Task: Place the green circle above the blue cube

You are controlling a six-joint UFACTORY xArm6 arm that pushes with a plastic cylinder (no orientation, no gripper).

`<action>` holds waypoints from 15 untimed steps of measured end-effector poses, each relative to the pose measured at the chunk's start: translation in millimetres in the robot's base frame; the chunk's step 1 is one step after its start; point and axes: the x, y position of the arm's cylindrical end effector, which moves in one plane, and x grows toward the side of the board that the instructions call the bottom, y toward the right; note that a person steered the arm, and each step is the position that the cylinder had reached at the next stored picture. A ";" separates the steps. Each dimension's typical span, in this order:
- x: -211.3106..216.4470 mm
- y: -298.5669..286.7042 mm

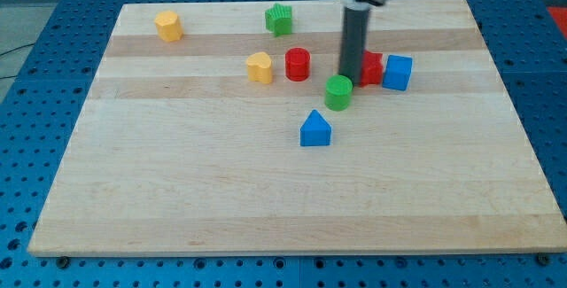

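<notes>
The green circle (338,92) is a short green cylinder near the middle of the wooden board (177,190). The blue cube (398,73) sits to its right and a little higher in the view. My tip (349,76) is at the end of the dark rod, just behind the green circle's upper right edge, touching or nearly touching it. A red block (371,68) lies between my rod and the blue cube, partly hidden by the rod.
A red cylinder (298,64) and a yellow heart-like block (260,67) lie left of my tip. A green star-like block (279,19) and a yellow block (168,25) are near the view's top. A blue house-shaped block (314,130) is below the green circle.
</notes>
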 end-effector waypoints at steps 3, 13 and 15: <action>33.5 13.4; -43.5 -98.6; -60.8 -93.4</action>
